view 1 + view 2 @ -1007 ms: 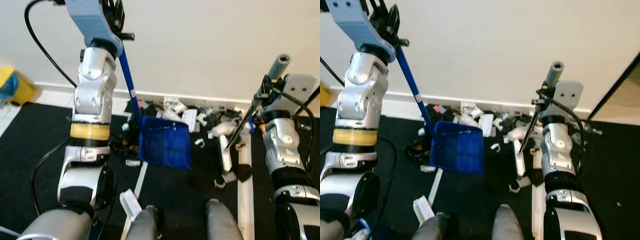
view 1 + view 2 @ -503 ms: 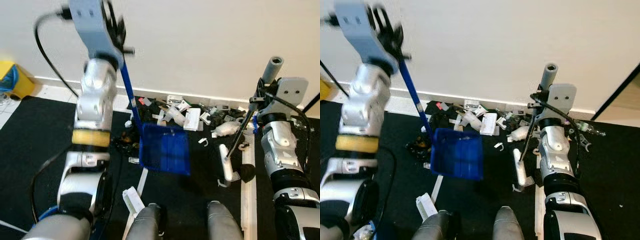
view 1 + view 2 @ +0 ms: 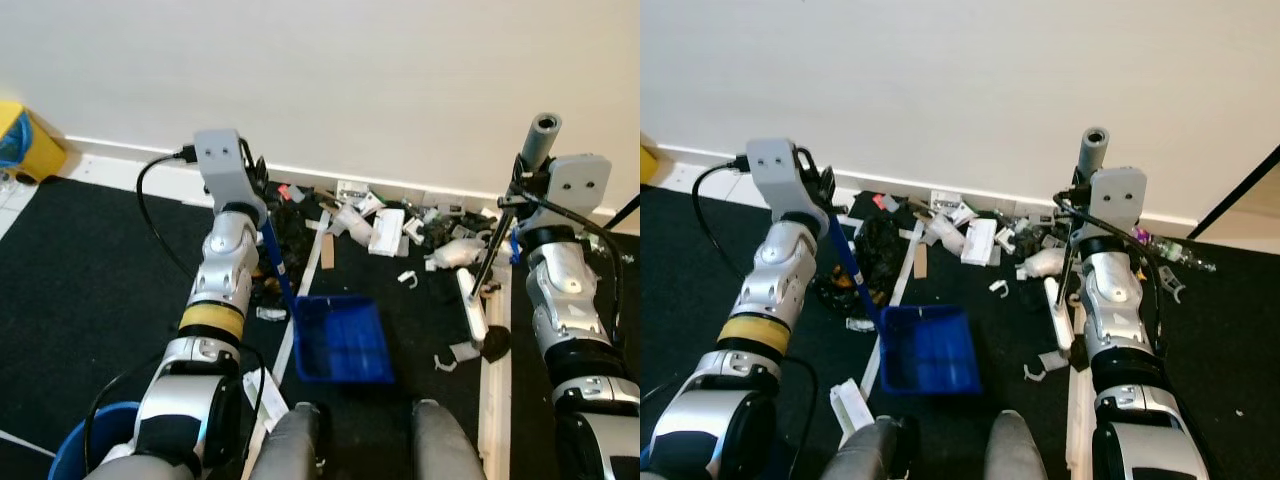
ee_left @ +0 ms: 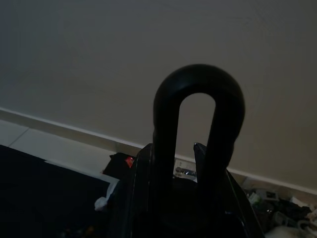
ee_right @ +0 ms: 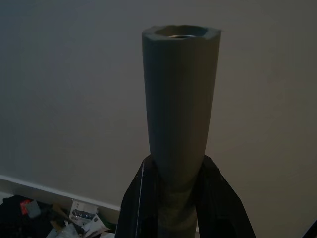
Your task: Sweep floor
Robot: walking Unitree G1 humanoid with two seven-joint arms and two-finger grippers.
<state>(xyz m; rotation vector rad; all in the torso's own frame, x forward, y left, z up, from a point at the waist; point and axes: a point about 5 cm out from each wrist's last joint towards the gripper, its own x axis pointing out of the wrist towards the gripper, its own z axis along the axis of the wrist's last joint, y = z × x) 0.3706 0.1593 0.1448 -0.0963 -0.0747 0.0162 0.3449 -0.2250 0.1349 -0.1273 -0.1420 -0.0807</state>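
- The left end effector (image 3: pixel 255 185) is clamped on the blue handle (image 3: pixel 276 265) of the dustpan (image 3: pixel 341 338). In the left wrist view its black fingers (image 4: pixel 141 191) squeeze the handle just below the black loop (image 4: pixel 198 124) at the top.
- The dustpan is down on the dark floor (image 3: pixel 80 270), right in front of the robot's feet (image 3: pixel 290 445), and the handle leans up and to the left to the end effector.
- The right end effector (image 3: pixel 520 195) is closed around the broom (image 3: pixel 540 140). In the right wrist view the grey grip (image 5: pixel 179 114) sticks up between the fingers (image 5: pixel 143 198).
- The thin black shaft of the broom slants down and to the left from there to a white head (image 3: pixel 472 315) on the floor, close to the right arm and to the right of the dustpan.
- Most of the trash (image 3: pixel 385 225) is piled along the far wall (image 3: pixel 380 80) by the white baseboard (image 3: pixel 130 165): white scraps, cards, dark crumpled bits and a small red piece, roughly between the two arms and beyond the dustpan.
- A few loose white bits (image 3: pixel 443 360) lie nearer, between the dustpan and the broom head.
- A long white strip (image 3: pixel 305 280) runs from the pile towards the robot, passing just left of the dustpan.
- A pale plank (image 3: pixel 490 400) lies along the floor on the right, beside the right arm.
- Something yellow (image 3: pixel 25 150) stands at the far left by the wall, and a blue bucket rim (image 3: pixel 95 440) shows at the near left.
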